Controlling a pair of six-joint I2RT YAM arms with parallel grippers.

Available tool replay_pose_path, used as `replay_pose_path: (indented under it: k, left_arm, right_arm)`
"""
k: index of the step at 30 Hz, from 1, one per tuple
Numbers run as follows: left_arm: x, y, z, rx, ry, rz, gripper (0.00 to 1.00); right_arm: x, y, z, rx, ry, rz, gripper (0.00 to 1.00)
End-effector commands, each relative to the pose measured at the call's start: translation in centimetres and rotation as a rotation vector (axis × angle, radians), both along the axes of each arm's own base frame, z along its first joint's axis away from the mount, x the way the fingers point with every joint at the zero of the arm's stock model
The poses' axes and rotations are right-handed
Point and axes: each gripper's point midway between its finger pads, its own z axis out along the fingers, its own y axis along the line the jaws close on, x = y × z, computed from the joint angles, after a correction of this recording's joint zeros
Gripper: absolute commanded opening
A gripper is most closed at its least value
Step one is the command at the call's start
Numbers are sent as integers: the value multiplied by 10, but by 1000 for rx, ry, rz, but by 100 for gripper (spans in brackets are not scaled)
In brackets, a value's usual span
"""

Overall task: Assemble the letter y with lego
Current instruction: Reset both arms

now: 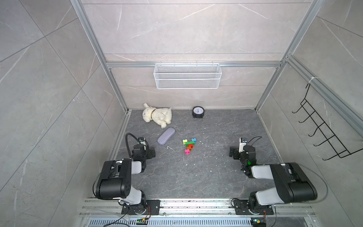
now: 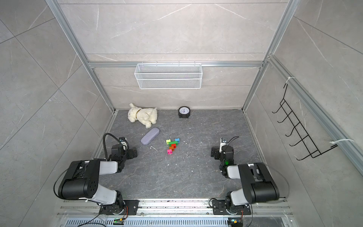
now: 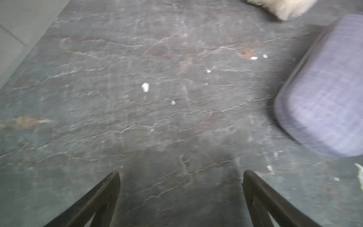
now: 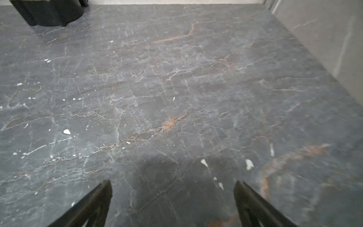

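The letter y (image 1: pixel 189 145) (image 2: pixel 172 145) lies flat in the middle of the dark table, seen in both top views. Its prongs are a yellow-green brick (image 1: pixel 185 141) and a blue brick (image 1: pixel 193 140). Below them come green (image 1: pixel 188 143), red (image 1: pixel 190 146), orange (image 1: pixel 189 148) and pink (image 1: pixel 187 151) lego. My left gripper (image 3: pixel 180 175) (image 1: pixel 146 152) hangs open over bare table, well left of the figure. My right gripper (image 4: pixel 172 183) (image 1: pixel 234 152) is open over bare table, well right of it. Neither wrist view shows any lego.
A lilac oblong case (image 1: pixel 166 136) (image 3: pixel 322 88) lies just beyond the left gripper, with a white plush dog (image 1: pixel 157 117) behind it. A black clock (image 1: pixel 198 112) (image 4: pixel 49 11) stands at the back. A wire basket (image 1: pixel 187 75) and a hook rack (image 1: pixel 324 133) hang on the walls.
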Motion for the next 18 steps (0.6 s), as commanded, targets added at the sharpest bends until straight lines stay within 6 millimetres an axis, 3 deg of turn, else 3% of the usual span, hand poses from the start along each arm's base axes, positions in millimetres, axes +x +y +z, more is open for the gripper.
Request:
replay_pose_path:
  k: [1,2,3,18]
  left_arm:
    - [30,8,54,35,-229,18,100]
    - [31,8,55,37,-238,19,100]
    - [31,8,56,37,-243,20,100]
    - [30,8,56,39,-238,18,100]
  right_arm:
    - [34,20,60,16,-230,117,100]
    - [38,29,60,18,-239,165,100]
    - [37,28,55,17,-183,163,100]
    - [38,28,59,20,-215,164,100]
